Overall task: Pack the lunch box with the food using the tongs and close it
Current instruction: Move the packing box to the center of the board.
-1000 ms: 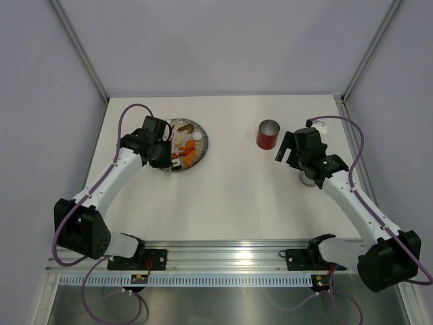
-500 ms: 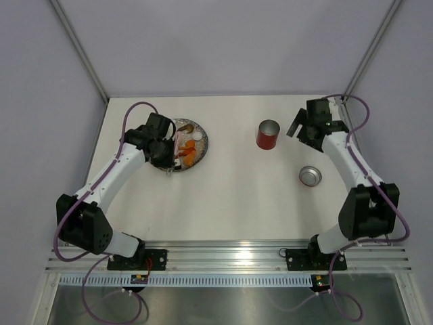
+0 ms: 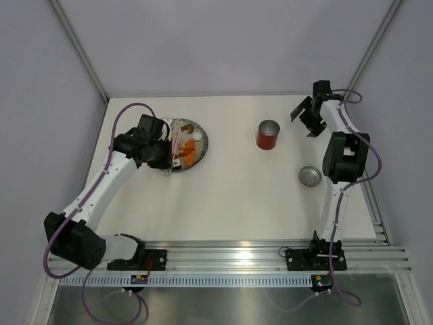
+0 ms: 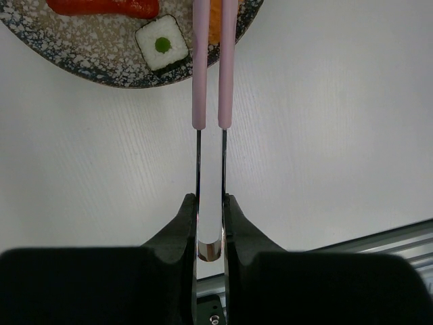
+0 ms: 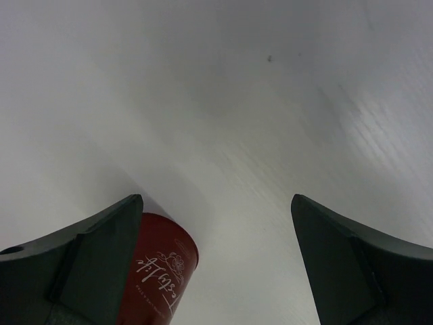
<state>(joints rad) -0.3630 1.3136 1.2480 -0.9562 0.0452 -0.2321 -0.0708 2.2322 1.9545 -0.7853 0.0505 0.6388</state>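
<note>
My left gripper (image 3: pixel 164 150) (image 4: pixel 210 218) is shut on the joined end of the pink tongs (image 4: pixel 210 74) (image 3: pixel 176 142). Their two arms lie nearly together, tips well in over the speckled plate beside an orange piece of food (image 4: pixel 215 17). A white square piece with a green dot (image 4: pixel 161 46) and a red piece (image 4: pixel 101 7) lie on the plate (image 3: pixel 200 133). The red lunch box (image 3: pixel 268 134) (image 5: pixel 157 271) stands open at mid-right. Its lid (image 3: pixel 310 176) lies silver side up. My right gripper (image 3: pixel 306 116) (image 5: pixel 216 198) hangs open and empty, to the right of the lunch box.
The right arm stands folded steeply along the table's right edge, its elbow above the lid. Enclosure posts and grey walls bound the table at the back left and back right. The aluminium rail with both arm bases runs along the near edge.
The right arm has swung from over the lid up to the back right corner, beside the lunch box. The left arm with the tongs has shifted only slightly at the plate.
</note>
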